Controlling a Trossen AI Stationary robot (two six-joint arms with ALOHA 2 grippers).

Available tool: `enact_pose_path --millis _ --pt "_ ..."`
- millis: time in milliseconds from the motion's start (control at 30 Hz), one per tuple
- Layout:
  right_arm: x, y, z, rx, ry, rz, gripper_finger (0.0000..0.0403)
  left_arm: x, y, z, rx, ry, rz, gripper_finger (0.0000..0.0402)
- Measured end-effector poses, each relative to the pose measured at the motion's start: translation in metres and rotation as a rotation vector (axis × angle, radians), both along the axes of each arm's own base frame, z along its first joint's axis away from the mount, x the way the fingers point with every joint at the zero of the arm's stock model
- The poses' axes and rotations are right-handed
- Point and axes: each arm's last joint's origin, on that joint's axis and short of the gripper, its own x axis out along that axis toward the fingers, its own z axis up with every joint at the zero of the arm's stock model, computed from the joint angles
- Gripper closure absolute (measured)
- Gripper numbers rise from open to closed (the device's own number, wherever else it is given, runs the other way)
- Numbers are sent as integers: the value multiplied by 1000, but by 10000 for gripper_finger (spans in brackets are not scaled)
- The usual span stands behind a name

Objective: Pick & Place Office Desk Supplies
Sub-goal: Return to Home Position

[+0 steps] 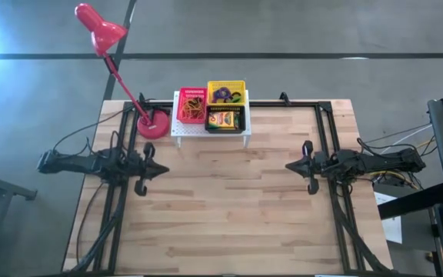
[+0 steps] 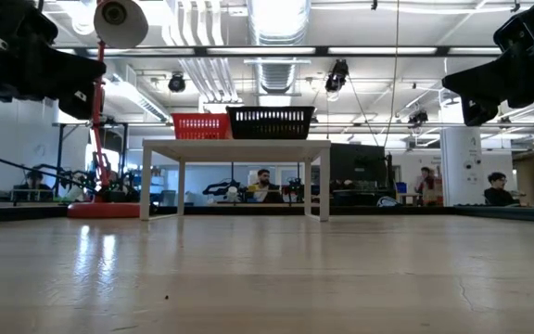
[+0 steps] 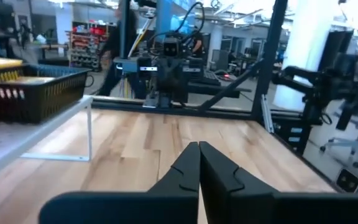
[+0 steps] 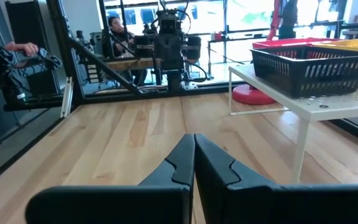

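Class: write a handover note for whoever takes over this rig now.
Left pincer: shut, empty, at the wooden table's left side.
Right pincer: shut, empty, at its right side.
Tan rubber bands lie in the red plastic bin, coloured elastic loops in the yellow bin, yellow-and-green crayon box in the black bin, all on the white perforated rack.
Done: no supplies show on the tabletop.
Left: likely nothing.

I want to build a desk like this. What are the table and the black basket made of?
The table looks like wood: pale planks with grain lines and a soft sheen. The black basket seems to be plastic, matte with moulded slots. The left gripper and right gripper rest shut.
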Motion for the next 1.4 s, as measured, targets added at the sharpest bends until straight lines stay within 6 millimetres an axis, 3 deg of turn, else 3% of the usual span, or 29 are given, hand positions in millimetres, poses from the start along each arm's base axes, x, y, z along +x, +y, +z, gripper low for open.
enact_pose_path --millis 267,1400 --pt "0 0 0 0 0 0 394 0 -2 -1 175 -11 -37 400" --pt "0 0 0 0 0 0 394 -1 -4 1 117 -21 46 401"
